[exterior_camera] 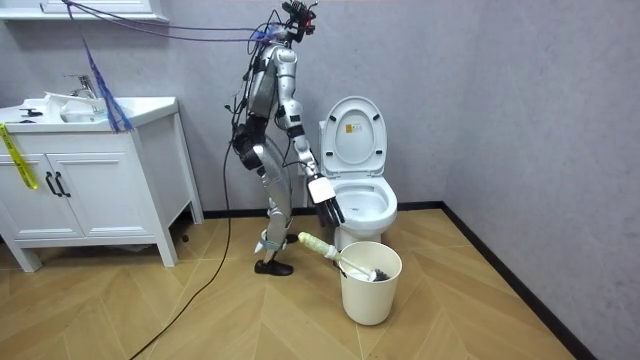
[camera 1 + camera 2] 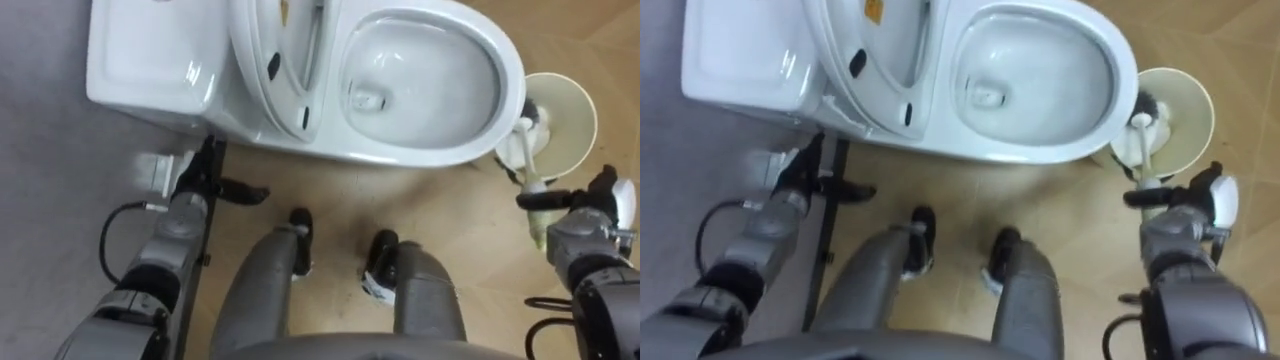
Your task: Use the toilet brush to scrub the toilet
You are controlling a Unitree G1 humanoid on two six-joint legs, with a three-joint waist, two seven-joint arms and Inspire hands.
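Grey textured walls point(image 1: 520, 100), dark baseboard point(image 1: 500, 270). Herringbone wood floor point(image 1: 150, 320). White vanity cabinet point(image 1: 90, 190) with sink faucet point(image 1: 82, 86), room view's left.

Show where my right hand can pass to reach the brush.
Free: floor between the toilet base and the feet, and right of the bucket. Crowded: the gap between bowl and bucket, where the brush handle leans near the right hand.
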